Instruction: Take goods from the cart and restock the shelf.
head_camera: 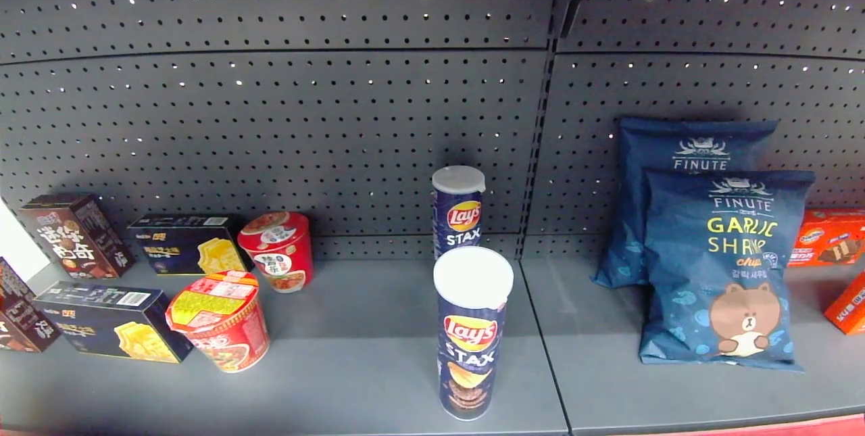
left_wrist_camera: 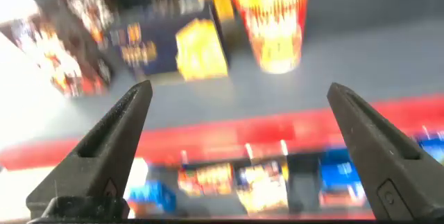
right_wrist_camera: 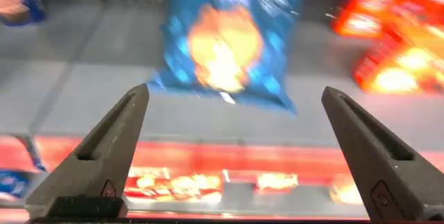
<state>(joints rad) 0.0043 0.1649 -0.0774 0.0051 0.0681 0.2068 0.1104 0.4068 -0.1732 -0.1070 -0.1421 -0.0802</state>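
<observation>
Grey shelf (head_camera: 351, 355) holding, from left, dark boxes (head_camera: 111, 321), two noodle cups (head_camera: 219, 321), two chip cans (head_camera: 471, 328) mid-shelf, two blue bags (head_camera: 723, 267) and orange boxes (head_camera: 828, 236). Wide gaps suggest restocking is partway. Left gripper (left_wrist_camera: 239, 89) and right gripper (right_wrist_camera: 236, 91) hover before the shelf front, both spread wide, empty.

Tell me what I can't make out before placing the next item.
Head view: rear chip can, base hidden behind the front can.
Head view: rear blue bag, mostly covered by the front bag.
Head view: front orange box, cut off by the right edge.
Left wrist view: goods below the red shelf lip, blurred.
</observation>
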